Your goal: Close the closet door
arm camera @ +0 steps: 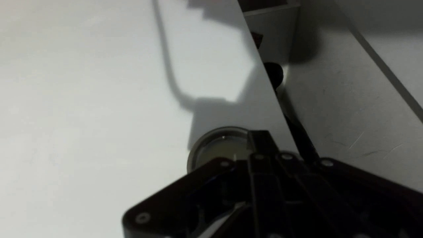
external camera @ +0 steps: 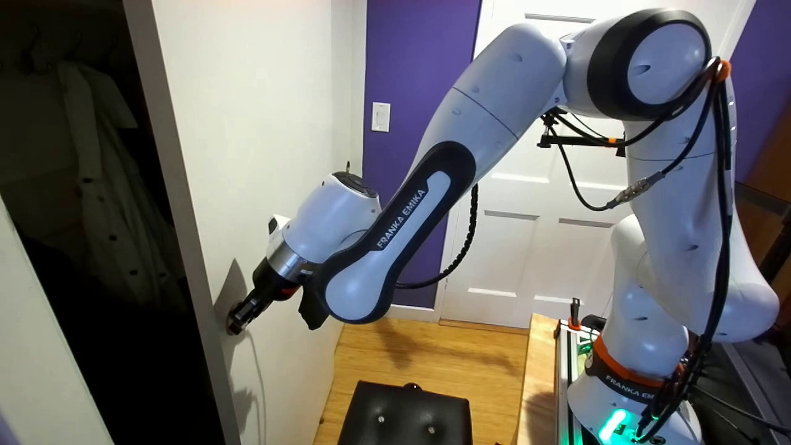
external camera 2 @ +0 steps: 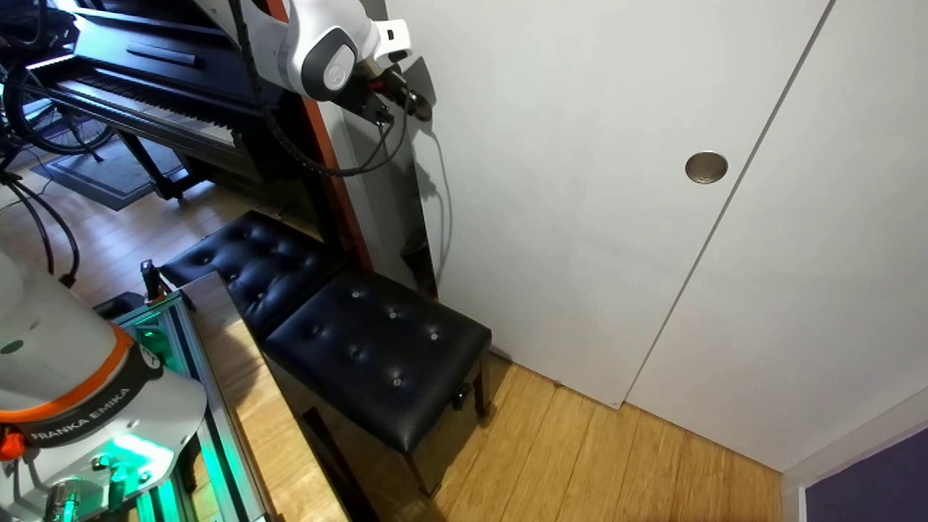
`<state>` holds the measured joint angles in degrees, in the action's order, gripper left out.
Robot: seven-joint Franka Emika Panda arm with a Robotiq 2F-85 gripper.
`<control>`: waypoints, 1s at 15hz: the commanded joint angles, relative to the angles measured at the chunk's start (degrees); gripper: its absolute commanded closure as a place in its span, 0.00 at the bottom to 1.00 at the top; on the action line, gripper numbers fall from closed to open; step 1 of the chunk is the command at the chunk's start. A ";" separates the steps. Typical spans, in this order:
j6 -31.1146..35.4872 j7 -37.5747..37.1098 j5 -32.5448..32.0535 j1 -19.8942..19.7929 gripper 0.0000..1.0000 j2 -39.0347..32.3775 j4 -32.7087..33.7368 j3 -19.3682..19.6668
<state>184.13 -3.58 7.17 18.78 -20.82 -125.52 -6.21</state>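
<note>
Closet door [external camera 2: 573, 181], standing open
I see a flat, plain white panel, upright, with a round metal pull [external camera 2: 705, 167] sunk near one side and a second pull [arm camera: 218, 150], partly hidden, near the opposite edge [external camera: 185, 216]; that long edge stands exposed.

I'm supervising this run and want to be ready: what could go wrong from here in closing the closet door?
The jaws look shut and are at the recessed door pull rather than clasping it, so they may slip off as the sliding closet door moves.

The buttoned coat hangs inside the open closet; its lower end is lost in darkness, and a loose fold could catch on the door.

The sagging black cable might snag as the arm shifts.
</note>
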 commanded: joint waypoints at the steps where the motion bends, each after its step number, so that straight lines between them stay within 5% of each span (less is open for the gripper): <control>1: -0.66 1.02 -1.78 4.49 1.00 -1.19 2.06 3.39; 8: -3.21 6.53 -1.73 4.90 1.00 -1.74 4.04 0.76; 15: -9.43 8.35 -7.04 -0.54 1.00 -2.65 7.33 -7.89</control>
<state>177.26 4.51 1.72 18.83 -21.18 -122.06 -8.63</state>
